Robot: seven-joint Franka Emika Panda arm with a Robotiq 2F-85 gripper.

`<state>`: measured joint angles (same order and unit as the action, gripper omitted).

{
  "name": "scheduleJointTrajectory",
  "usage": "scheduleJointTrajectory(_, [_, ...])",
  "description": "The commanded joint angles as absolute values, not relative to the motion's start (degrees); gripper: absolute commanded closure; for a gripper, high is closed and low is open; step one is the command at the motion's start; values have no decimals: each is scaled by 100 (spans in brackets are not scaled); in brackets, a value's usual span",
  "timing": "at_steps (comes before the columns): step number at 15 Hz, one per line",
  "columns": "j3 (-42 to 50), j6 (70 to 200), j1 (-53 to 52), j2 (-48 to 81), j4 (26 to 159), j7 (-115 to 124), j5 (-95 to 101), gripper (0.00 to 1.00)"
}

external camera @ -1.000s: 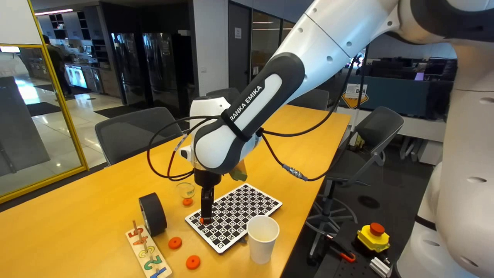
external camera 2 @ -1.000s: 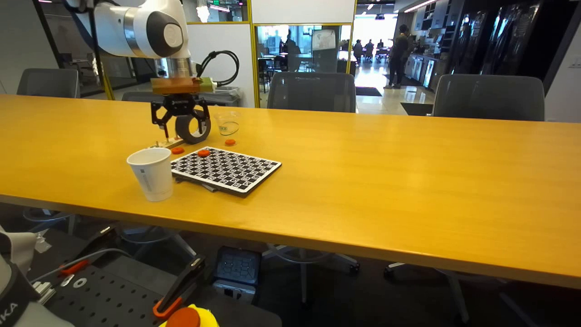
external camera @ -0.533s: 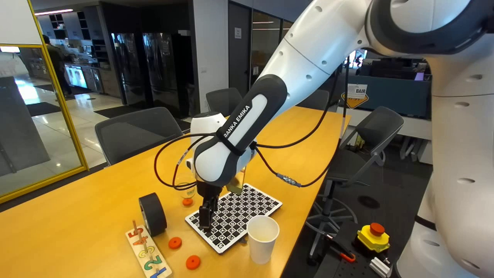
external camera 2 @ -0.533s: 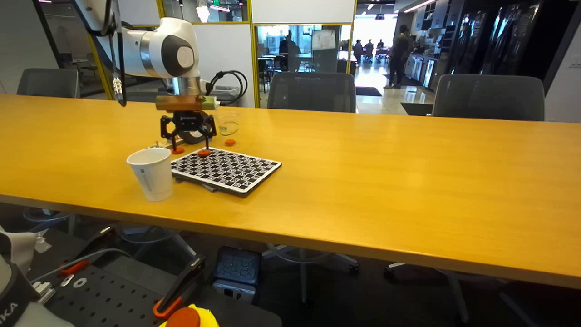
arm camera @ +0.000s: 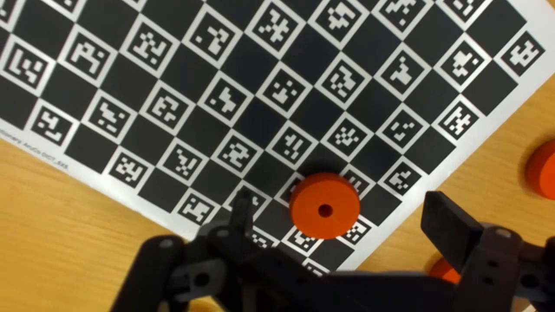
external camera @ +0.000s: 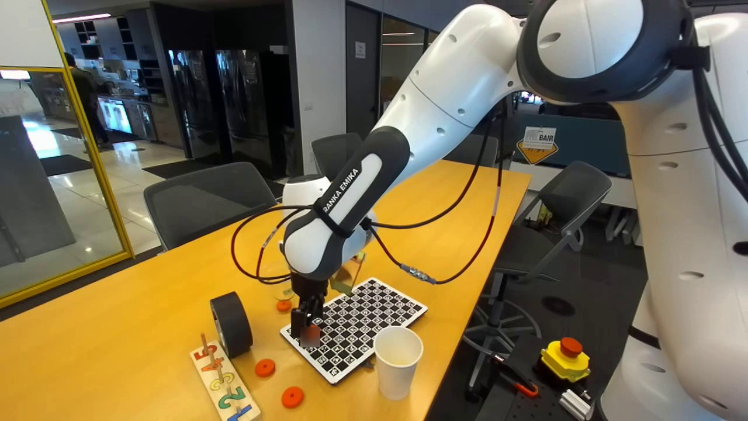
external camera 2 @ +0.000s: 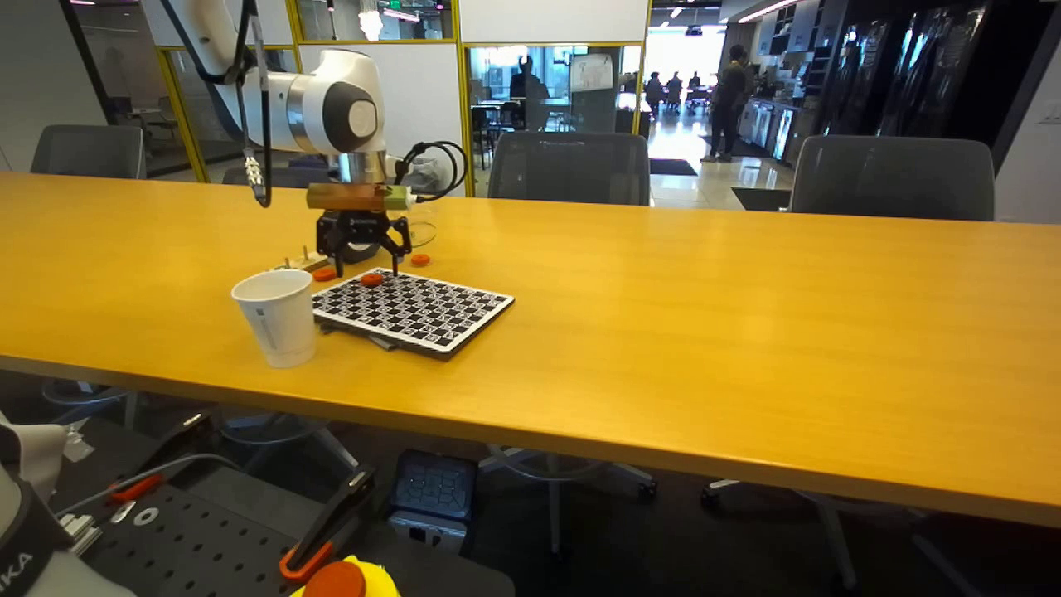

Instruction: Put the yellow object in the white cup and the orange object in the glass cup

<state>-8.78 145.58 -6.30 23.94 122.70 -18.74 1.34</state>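
An orange disc with a centre hole, the orange object, lies near a corner of the checkered board. My gripper stands open above it, one finger to each side, apart from the disc. In an exterior view the fingertips of the gripper hang low over that corner. The white cup stands upright at the board's near side, seen in both exterior views. The clear glass cup stands beyond the board, partly hidden by the arm and cables in an exterior view. I cannot make out the yellow object.
More orange discs lie loose on the table, one by the glass cup and two others near the wooden number board with upright pegs. A black roll stands on edge beside it. Cables loop from the arm.
My gripper has come across to the board's corner and lower, moving rightward in an exterior view, with its jaws staying open. Cups, discs and board have not moved.
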Motion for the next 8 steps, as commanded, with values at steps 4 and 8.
scheduleJointTrajectory(4, [-819,14420,-600,2682,11877,-1628,255,0])
scheduleJointTrajectory(8, [-787,14424,-592,2741,11807,-1583,263,41])
